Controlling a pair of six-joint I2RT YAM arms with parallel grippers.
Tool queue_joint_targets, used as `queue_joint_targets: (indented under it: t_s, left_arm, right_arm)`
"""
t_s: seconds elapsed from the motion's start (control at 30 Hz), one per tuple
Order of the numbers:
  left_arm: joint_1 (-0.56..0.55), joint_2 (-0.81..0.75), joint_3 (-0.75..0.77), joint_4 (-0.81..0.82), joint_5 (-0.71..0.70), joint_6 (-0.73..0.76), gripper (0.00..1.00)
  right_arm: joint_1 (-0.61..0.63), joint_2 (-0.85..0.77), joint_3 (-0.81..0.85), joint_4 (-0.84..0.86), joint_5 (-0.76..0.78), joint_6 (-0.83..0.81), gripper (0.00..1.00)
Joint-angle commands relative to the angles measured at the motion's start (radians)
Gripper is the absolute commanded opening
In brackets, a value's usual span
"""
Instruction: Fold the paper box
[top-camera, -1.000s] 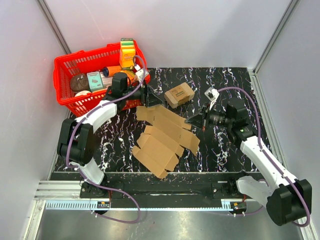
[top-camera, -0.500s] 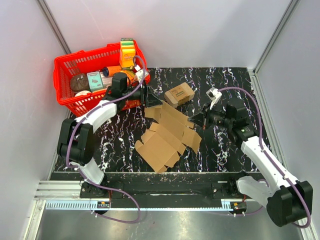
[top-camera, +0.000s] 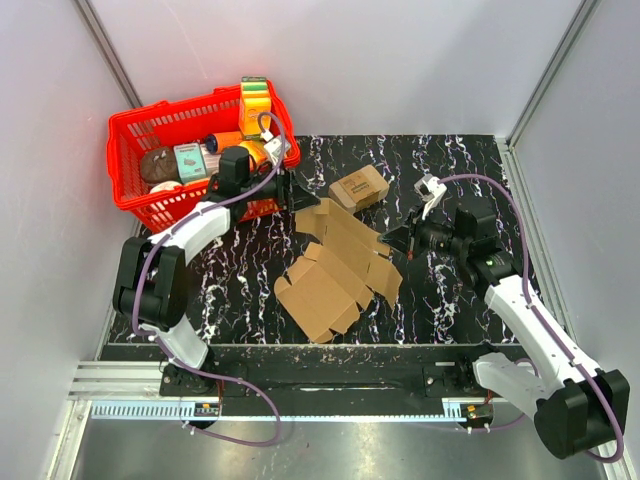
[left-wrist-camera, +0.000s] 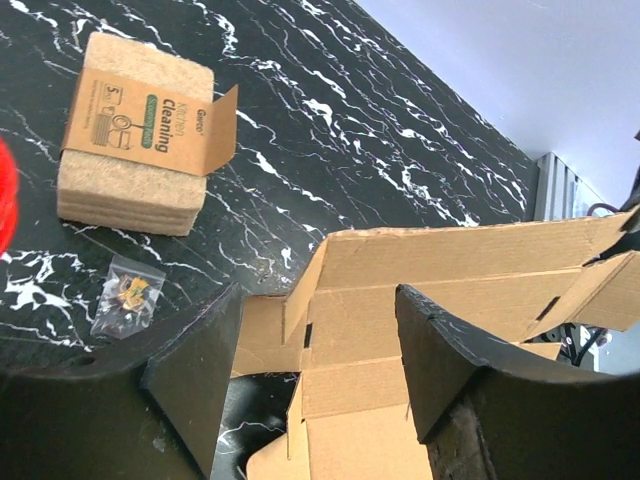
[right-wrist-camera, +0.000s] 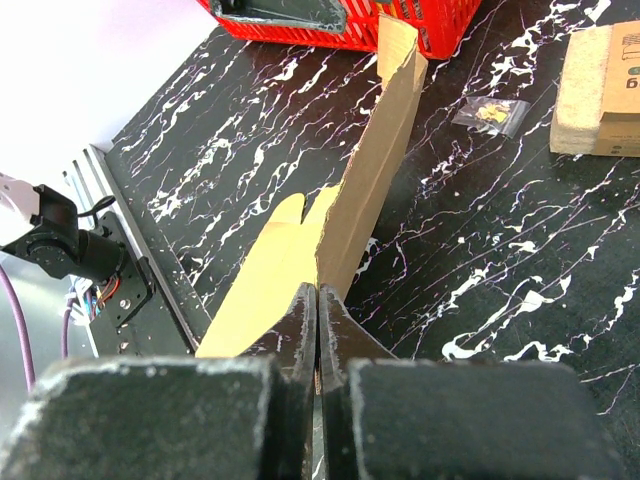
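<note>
The paper box (top-camera: 340, 262) is an unfolded brown cardboard sheet in the middle of the table, its right side raised and tilted. My right gripper (top-camera: 402, 240) is shut on the sheet's right edge; in the right wrist view the gripper (right-wrist-camera: 318, 296) pinches the cardboard (right-wrist-camera: 370, 190), which stands on edge. My left gripper (top-camera: 306, 198) is open at the sheet's far-left corner. In the left wrist view this gripper (left-wrist-camera: 315, 350) frames the sheet's flaps (left-wrist-camera: 440, 275), which lie just beyond its fingers. Whether they touch is unclear.
A red basket (top-camera: 135, 195) full of groceries stands at the back left, right behind my left arm. A small printed cardboard box (top-camera: 358, 189) lies behind the sheet, with a tiny plastic bag (left-wrist-camera: 125, 293) beside it. Grey walls close the sides.
The right gripper has drawn the sheet's edge slightly right, so the whole sheet has slid right and bunched closer. The left gripper has barely moved.
</note>
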Motion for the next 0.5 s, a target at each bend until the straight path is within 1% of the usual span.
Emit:
queue_joint_targets:
  t_s: [0.0,0.13,0.37,0.47]
  left_arm:
    - [0.020,-0.053,-0.027,0.106,-0.041,-0.025,0.67]
    - [0.023,-0.039,-0.027,0.125,-0.020,-0.045,0.67]
    - [0.018,0.001,-0.021,0.184,0.071,-0.107,0.63]
    - [0.011,0.013,-0.020,0.178,0.075,-0.100,0.61]
  right_arm:
    - [0.007,-0.013,0.048,0.006,-0.032,-0.020,0.00]
    - [0.005,-0.013,0.050,0.011,-0.040,-0.018,0.00]
    - [0.005,-0.021,0.048,0.026,-0.028,-0.012,0.00]
    - [0.005,-0.021,0.050,0.038,-0.038,-0.001,0.00]
